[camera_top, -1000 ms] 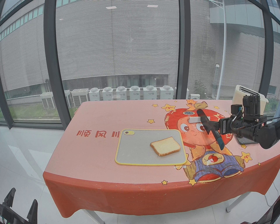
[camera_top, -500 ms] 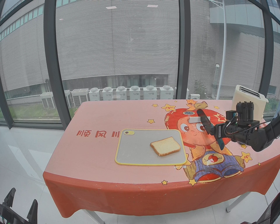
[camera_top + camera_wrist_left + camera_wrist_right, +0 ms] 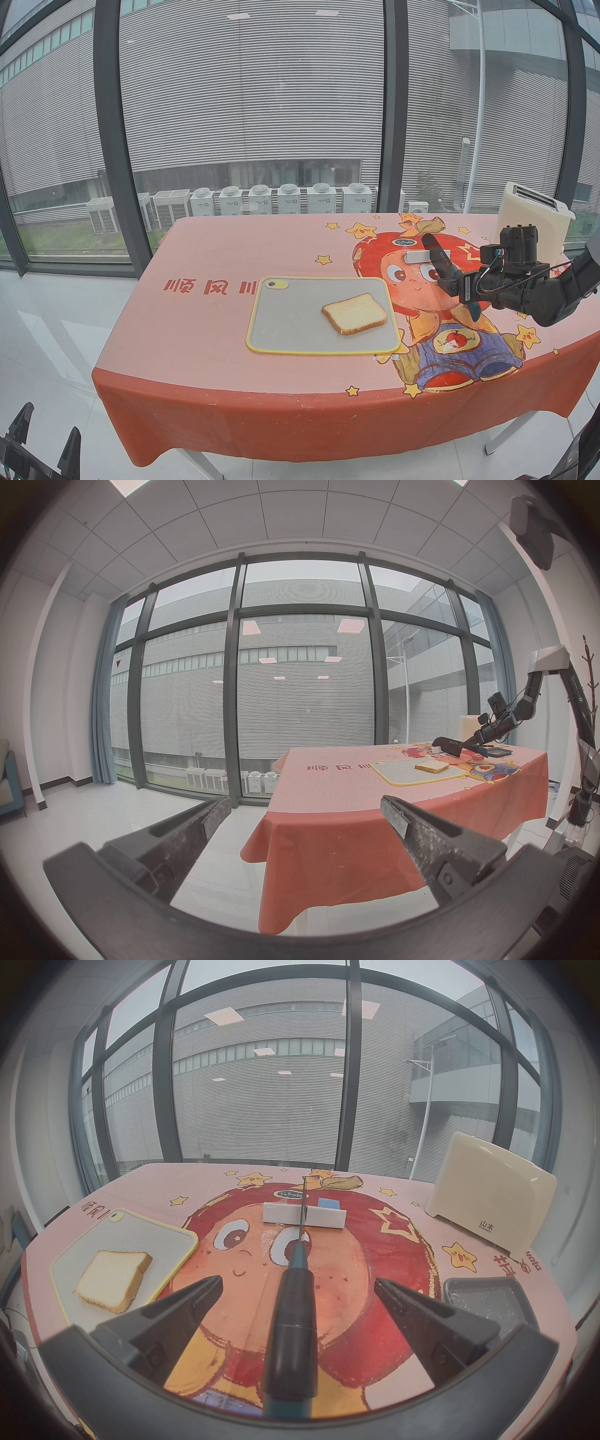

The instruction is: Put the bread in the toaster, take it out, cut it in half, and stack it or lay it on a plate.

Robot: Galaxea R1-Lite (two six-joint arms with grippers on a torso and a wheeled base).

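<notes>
The right gripper (image 3: 297, 1286) gapes around the knife (image 3: 292, 1329) handle, not gripping; the left gripper (image 3: 304, 806) hangs open. On the board (image 3: 281, 325) lies the bread (image 3: 354, 313).

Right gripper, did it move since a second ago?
Yes. The right gripper dropped lower and shifted left, away from the toaster that its wrist had overlapped.

This is a test room in a modern office-type building, not a home kitchen. Floor-to-ceiling windows (image 3: 303, 680) face a louvred block (image 3: 250, 94) and rows of air-conditioning units (image 3: 275, 199). There is a grid-panel ceiling (image 3: 300, 511) and a glossy tiled floor (image 3: 94, 830). One cloth-covered table (image 3: 219, 250) carries a toaster (image 3: 490, 1192) and cutting board (image 3: 294, 315).
</notes>
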